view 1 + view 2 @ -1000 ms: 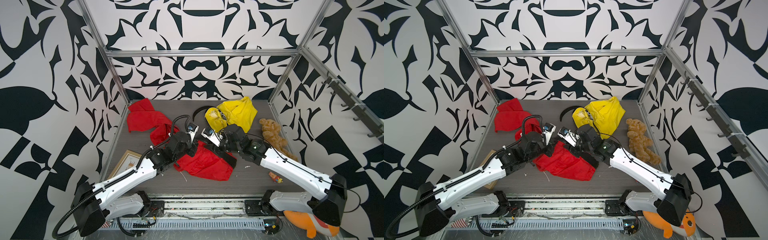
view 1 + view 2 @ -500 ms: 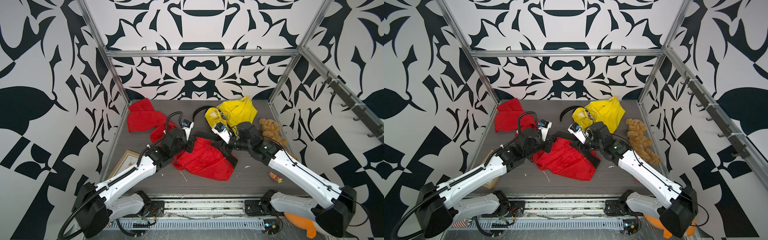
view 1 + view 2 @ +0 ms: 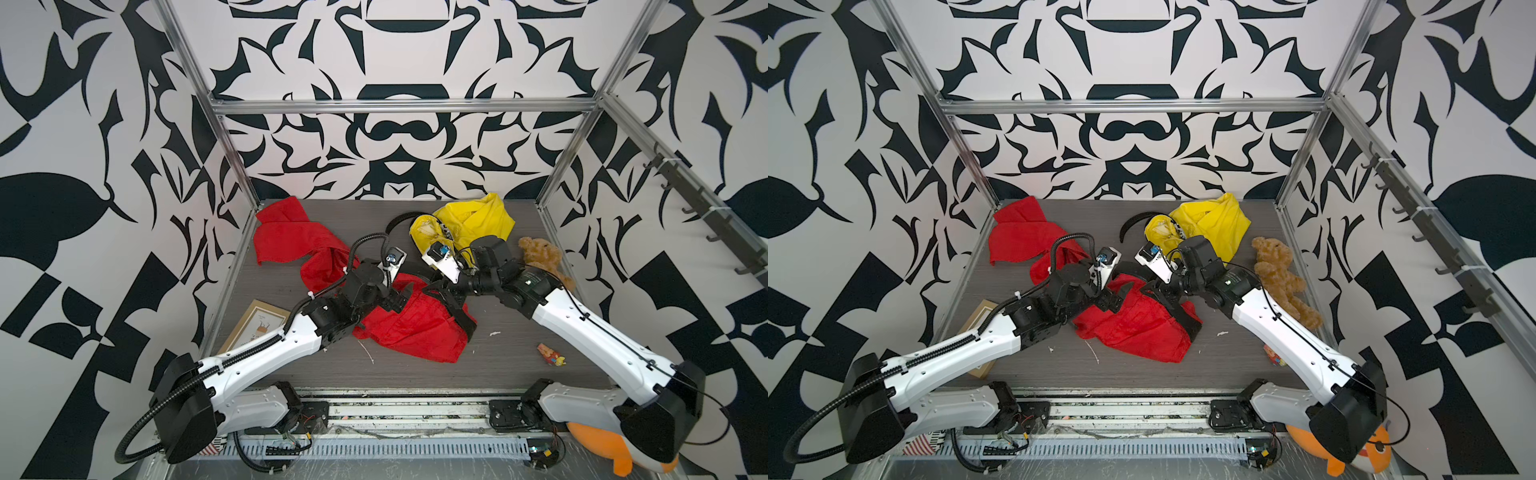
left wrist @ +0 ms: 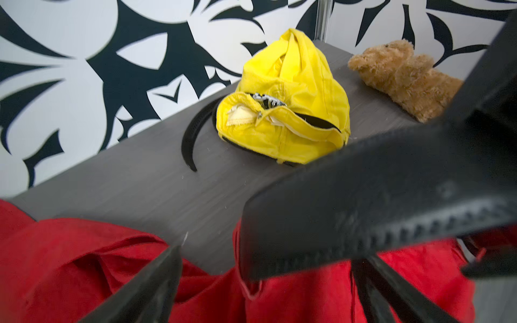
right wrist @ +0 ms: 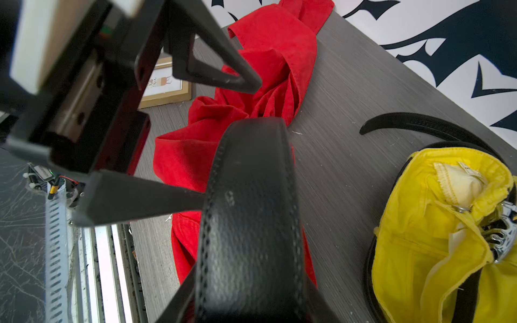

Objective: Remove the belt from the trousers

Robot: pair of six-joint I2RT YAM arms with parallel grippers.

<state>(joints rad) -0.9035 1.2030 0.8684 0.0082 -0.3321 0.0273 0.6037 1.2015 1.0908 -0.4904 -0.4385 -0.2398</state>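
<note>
Black leather up front: the belt lies across the red trousers in the middle of the table, its free end lifted off the cloth. Look at the right pincer, clamped on that strap, which runs straight out from its fingers in the right wrist view. And the left pincer gapes wide just beside the tip, holding nothing. Further back, yellow trousers with a second belt curling out, a teddy bear beside the right arm, and a picture frame under the left arm.
</note>
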